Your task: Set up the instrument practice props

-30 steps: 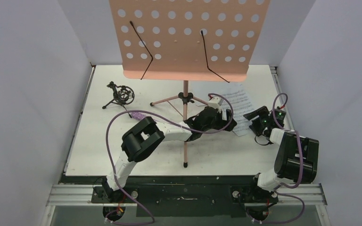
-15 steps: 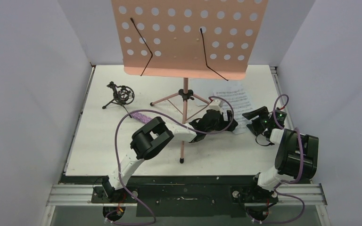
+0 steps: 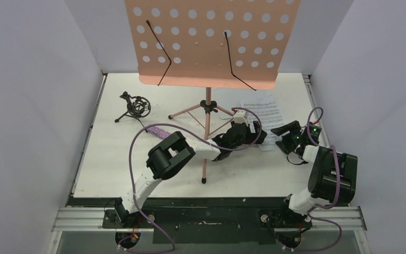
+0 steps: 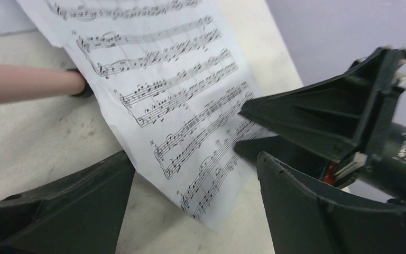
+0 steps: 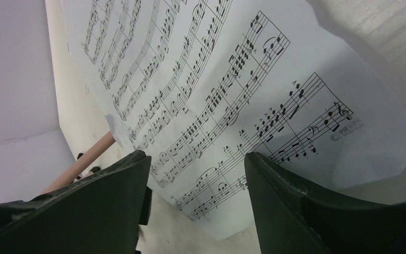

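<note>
Both grippers are released. On the left gripper (image 4: 193, 172) we see the fingers spread wide and low over the near corner of the sheet music (image 4: 180, 106). The paper lies between them on the table (image 4: 42, 143), not pinched. The right gripper (image 5: 195, 159) also has its fingers apart and looks down on the same sheet from the right. In the left wrist view its fingers sit at the sheet's right edge, one above the other; we can't tell if they touch the paper.

The sheet music lies on the table right of centre, just right of the music stand (image 3: 207, 47) pole. One stand leg (image 4: 26, 87) has its black tip against the sheet's left edge. We can't tell whether it's one page or two stacked.

The stand is upright mid-table with its perforated desk on top. The microphone (image 3: 157, 130) lies on the table to the near left of the pole. The mic holder (image 3: 135, 107) stands at the far left, near the microphone but not touching it.
</note>
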Controlling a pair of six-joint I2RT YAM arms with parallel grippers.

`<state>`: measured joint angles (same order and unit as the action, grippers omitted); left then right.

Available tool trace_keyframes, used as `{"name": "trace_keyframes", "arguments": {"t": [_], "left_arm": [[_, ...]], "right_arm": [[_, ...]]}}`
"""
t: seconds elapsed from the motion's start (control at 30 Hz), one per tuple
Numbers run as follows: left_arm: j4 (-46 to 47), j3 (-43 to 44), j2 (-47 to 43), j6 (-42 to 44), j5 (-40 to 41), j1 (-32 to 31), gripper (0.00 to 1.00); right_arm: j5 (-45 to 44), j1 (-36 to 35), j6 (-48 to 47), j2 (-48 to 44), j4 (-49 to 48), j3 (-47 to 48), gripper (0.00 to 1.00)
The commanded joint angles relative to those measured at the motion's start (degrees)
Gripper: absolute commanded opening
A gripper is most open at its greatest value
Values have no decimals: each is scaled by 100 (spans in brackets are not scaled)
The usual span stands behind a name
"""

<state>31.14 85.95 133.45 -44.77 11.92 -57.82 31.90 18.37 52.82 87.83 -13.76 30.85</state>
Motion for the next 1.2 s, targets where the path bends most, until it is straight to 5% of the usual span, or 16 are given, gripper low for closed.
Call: {"name": "trace_keyframes", "arguments": {"t": [0.0,0.2,0.5,0.7,0.97,1.17], "left_arm": [[1465,-133,51,309,149,-81,81],[1797,39,169,513,-2,-100,55],[1160,397,432,258,18,-99,51],[1358,273,340,422,-291,-96,0],[1652,-448,-691,1557,-702,-200,0],[1776,-1389,-1753,2082,-838,-294,0]], "right_arm": [[5,43,-33,-198,394,-119,67],[120,83,-65,-349,469,-132,67],[226,140,-70,-482,550,-120,67],[555,184,-260,-638,545,94,68],[1124,176,-486,-1325,254,547,79],[1339,91,-422,-1727,-152,817,97]]}}
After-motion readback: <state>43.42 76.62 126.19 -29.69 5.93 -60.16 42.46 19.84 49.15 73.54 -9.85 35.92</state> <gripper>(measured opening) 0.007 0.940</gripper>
